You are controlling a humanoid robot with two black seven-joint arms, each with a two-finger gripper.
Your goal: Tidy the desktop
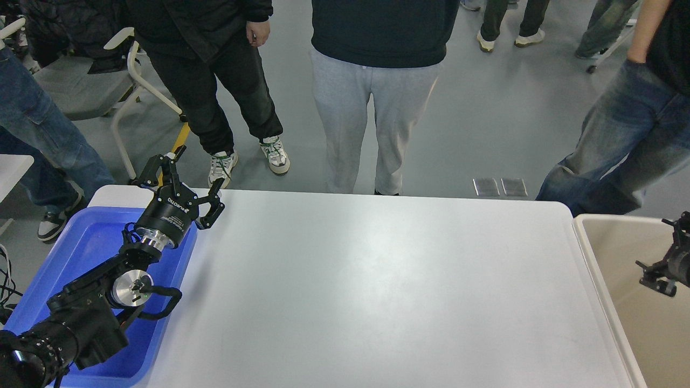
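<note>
Two grippers in view, nothing held in either. Left gripper [186, 180]: fingers spread wide and empty, poised above the far end of the blue tray [81, 253], just at its inner rim. Right gripper [666, 272]: small, dark, partly cut by the frame edge, hanging over the beige bin [604, 253]; fingers not separable, so released or clenched cannot be told.

Desktop [377, 291] stretching rightward from the left gripper and leftward from the right one, long axis running between the two bins, its near and far edges to either side of that line. Bare and white across the whole visible span, with no loose item to be seen anywhere on it. Judged from that: tidying done or nearly so, with nothing left within reach of either arm to choose between.

Beyond the far edge, close past the left gripper, several people [377, 97] standing, legs and shoes near the table, and a chair [97, 86] farther left. No obstacle on the surface itself.
</note>
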